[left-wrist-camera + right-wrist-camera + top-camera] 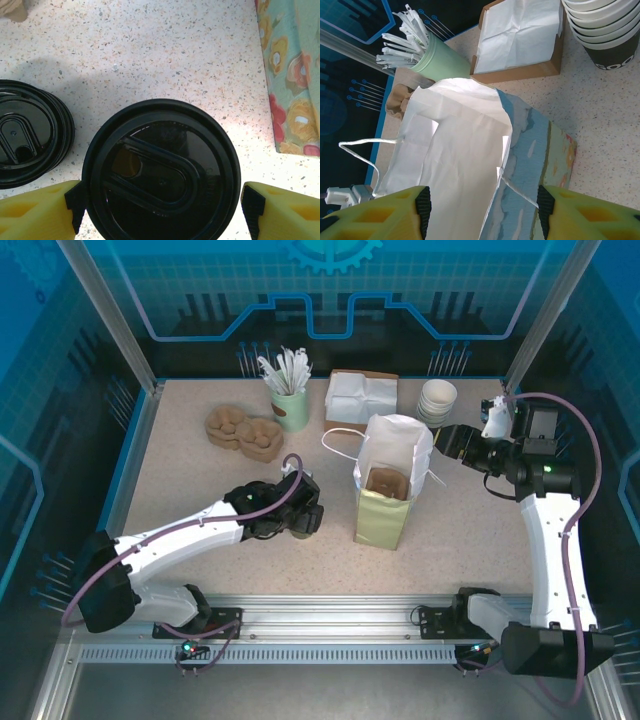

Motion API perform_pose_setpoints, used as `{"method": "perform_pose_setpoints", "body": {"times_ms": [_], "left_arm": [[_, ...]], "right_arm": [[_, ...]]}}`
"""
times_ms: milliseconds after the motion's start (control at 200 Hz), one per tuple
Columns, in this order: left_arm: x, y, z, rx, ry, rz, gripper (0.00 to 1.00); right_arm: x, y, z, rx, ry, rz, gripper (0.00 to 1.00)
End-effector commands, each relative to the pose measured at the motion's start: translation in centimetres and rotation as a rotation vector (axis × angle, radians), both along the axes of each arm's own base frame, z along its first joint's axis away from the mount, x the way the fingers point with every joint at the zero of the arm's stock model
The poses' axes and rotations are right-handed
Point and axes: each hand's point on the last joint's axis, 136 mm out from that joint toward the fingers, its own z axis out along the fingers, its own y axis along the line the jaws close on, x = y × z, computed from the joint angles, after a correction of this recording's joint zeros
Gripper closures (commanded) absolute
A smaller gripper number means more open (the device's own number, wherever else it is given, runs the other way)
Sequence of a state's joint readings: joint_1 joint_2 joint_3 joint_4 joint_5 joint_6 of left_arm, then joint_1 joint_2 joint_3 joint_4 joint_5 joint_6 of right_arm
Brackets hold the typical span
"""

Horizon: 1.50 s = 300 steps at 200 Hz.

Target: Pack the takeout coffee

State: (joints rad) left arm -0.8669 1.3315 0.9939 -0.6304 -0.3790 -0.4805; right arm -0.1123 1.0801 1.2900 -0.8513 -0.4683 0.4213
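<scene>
Left wrist — takeout coffee (160,170) upright

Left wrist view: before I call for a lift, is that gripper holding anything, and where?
Nothing gripped: the left gripper stands open astride the takeout coffee, fingers flanking its black lid rim, a sliver of table showing at one finger.
</scene>
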Motion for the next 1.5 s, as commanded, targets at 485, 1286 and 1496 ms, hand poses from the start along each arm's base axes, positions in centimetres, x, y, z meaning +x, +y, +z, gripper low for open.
{"method": "perform_pose_setpoints", "body": {"times_ms": [485,1286,1496], "left_arm": [[0.0,0.3,-0.9,0.058,0.050,0.038,0.22],[-1.6,0.5,-3.5,0.132,0.236,0.040,0.21],[-1.7,0.3,-4.1,0.128,0.257,0.036,0.23]], "right_arm": [[0.1,-0.4,0.3,0.045,-0.003,0.008,0.40],[0.3,-0.5,0.4,0.059,0.018,0.030,0.40],[0.4,-0.4,0.5,0.066,0.020,0.038,0.40]]}}
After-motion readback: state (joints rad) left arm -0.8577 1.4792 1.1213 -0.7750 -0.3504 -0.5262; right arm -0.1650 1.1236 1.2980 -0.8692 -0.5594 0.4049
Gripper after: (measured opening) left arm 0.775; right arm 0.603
